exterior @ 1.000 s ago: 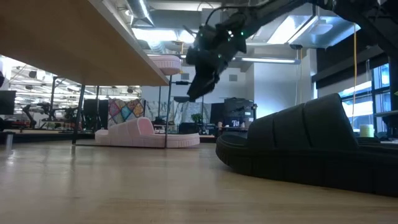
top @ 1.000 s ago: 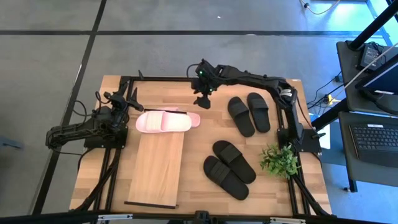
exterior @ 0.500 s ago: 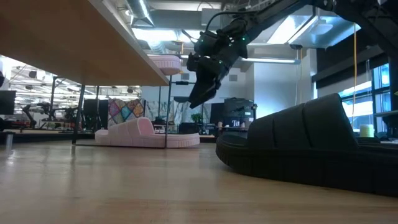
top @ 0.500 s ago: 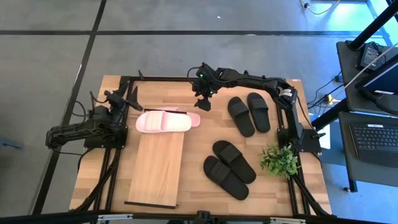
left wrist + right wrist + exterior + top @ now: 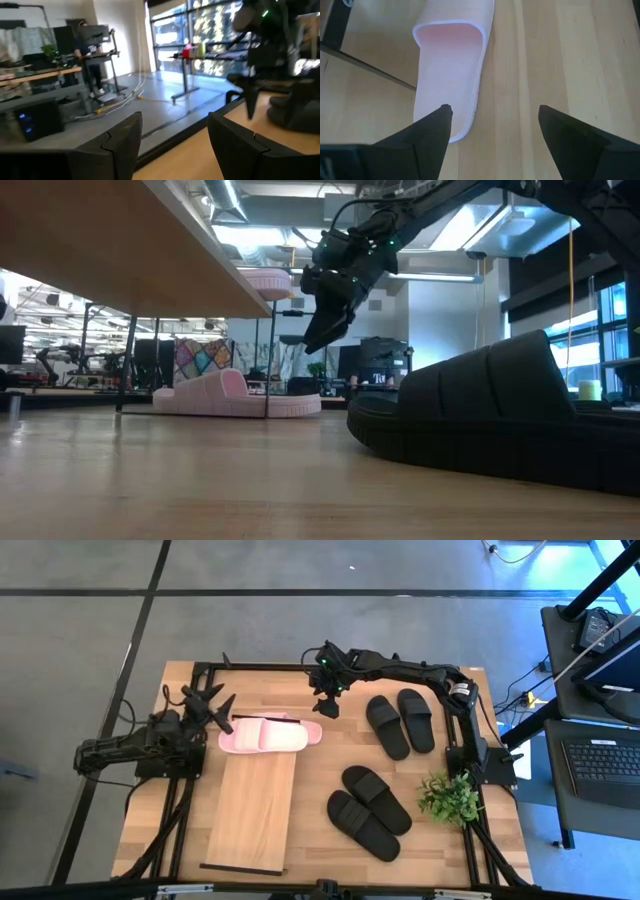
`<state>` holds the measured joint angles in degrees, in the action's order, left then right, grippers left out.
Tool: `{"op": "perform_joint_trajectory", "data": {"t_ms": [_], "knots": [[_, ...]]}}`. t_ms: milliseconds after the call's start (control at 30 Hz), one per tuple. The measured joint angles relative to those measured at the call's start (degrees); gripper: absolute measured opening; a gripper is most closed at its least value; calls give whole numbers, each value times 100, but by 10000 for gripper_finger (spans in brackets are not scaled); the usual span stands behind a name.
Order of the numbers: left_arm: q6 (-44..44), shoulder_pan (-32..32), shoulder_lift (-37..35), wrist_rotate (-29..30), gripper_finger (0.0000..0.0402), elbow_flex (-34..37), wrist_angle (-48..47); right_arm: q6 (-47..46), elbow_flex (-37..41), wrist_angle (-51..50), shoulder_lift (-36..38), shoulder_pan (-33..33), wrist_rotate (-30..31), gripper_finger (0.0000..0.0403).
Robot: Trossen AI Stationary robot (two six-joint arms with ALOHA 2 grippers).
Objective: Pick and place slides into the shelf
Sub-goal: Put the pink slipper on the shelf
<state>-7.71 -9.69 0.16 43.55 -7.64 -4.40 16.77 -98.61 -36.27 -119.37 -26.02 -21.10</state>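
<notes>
**Inspector:** Report the right gripper (image 5: 327, 706); position and state of the fingers.

**Assistant:** It hangs above the counter (image 5: 330, 755) near the far edge, just beyond the heel of the pink slides (image 5: 270, 735); its fingers (image 5: 432, 132) are spread wide and released, grasping nothing; the wrist view looks down on one pink slide (image 5: 452, 65) lying flat on the wood between the fingertips and below them.

**Inspector:** And the left gripper (image 5: 212, 705)?

**Assistant:** It sits near the far left corner of the counter, just beside the toe end of the pink pair; fingers (image 5: 122, 140) parted, nothing between them.

**Inspector:** Location of the slides and the shelf?

**Assistant:** The pink pair lies at the far end of the shelf (image 5: 255, 810); from above I cannot tell which slide rests on the plank and which on the counter; in the low view one pink slide (image 5: 268, 281) shows on top of the plank and another (image 5: 235, 395) on the counter below. The shelf runs lengthwise from there to the near edge, left of centre. One black pair (image 5: 400, 722) lies toward the far right; the other black pair (image 5: 368, 812) lies nearer the near edge, angled, close to a small green plant (image 5: 450, 798) at the right edge; all four black slides rest on the counter, none on the shelf.
</notes>
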Motion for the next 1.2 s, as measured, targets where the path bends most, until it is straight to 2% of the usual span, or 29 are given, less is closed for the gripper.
{"op": "perform_joint_trajectory", "data": {"t_ms": [200,467,600,800,900,1067,1200], "knots": [[264,2,0,-126,217,0,-414,-5,0,2,0,0,0,296],[263,0,0,-105,217,0,-360,1,0,1,0,0,2,296],[-73,0,0,-45,217,-3,-91,3,0,4,0,2,2,296],[-448,-2,0,343,217,-255,92,-3,-2,-188,0,2,-33,296],[-364,-2,0,555,217,-374,-6,292,4,-610,0,9,-514,296],[-285,-2,0,594,217,-424,-135,454,328,-186,0,2,-1614,296],[-90,-2,0,594,217,-426,-314,128,748,556,0,0,-1706,296]]}}
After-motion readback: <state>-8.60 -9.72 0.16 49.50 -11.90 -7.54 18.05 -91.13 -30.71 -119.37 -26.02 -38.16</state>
